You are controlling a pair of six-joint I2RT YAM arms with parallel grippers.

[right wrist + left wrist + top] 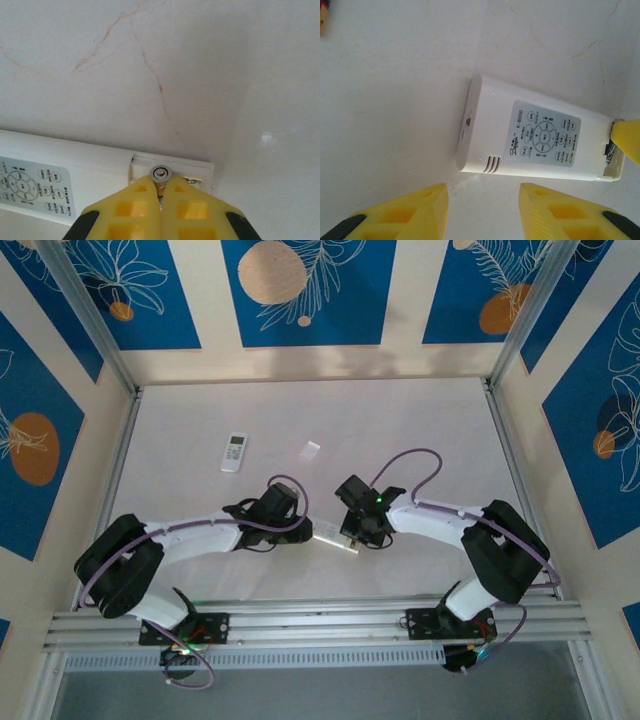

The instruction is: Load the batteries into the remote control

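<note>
Remote control (pixel 326 535) lay near the middle of the white table (pixel 420 420) as I saw it from above, at the spot where the two arms met. The left claw (pixel 303 527) stood at its nine o'clock end and the right claw (pixel 352 539) at its three o'clock end. At about ten o'clock from there, well apart, lay a second small white remote (pixel 234 451). A pale little plate (pixel 310 451) rested at twelve o'clock.

From the left wrist, the remote control (pixel 490 135) lay face up, running from nine o'clock towards four. Its grey key panel (pixel 542 132) read "K-8000". A script brand name beside that and the print on the keys were too small to read. The left claw (pixel 482 192) hung at six o'clock with its yellow fingers spread, clear of the casing. At three o'clock a yellow fingertip (pixel 626 142) of the right claw sat at the open battery bay (pixel 615 167).

From the right wrist, the right claw (pixel 160 183) had its fingers pressed together, pinching a battery (pixel 160 173). The cell's round silver end showed at the tips, right over the open bay (pixel 200 169) at the end of the casing. Part of the key panel (pixel 35 187) showed at eight o'clock.
</note>
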